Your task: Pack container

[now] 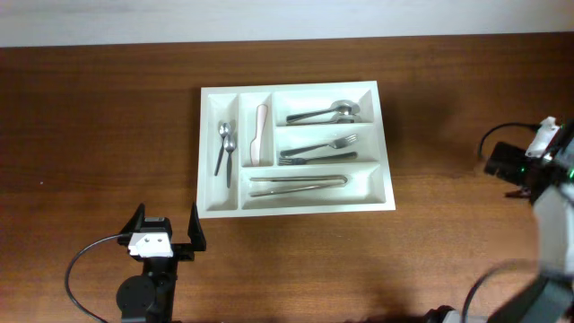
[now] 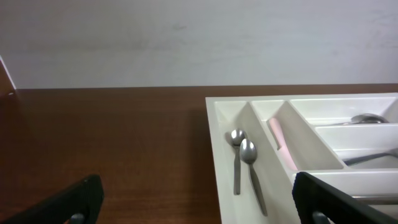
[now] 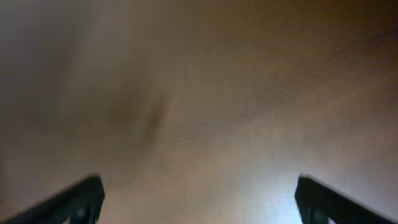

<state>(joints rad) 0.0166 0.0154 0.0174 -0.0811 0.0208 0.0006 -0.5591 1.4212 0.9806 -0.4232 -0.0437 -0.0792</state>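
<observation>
Left gripper [image 1: 166, 222] and right gripper [image 3: 199, 202] gape empty; a low reach could clip the tray [image 1: 296, 210] rim, shoving it.

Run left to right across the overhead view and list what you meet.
First the left end effector → two teaspoons → pale pink utensil → right arm. The container's three long compartments overlap sideways, so their cutlery is omitted.

The right pincer's [image 3: 199, 208] dark fingertips [image 3: 78, 200] stand wide apart over a blurred brown wooden tabletop [image 3: 205, 93].
</observation>
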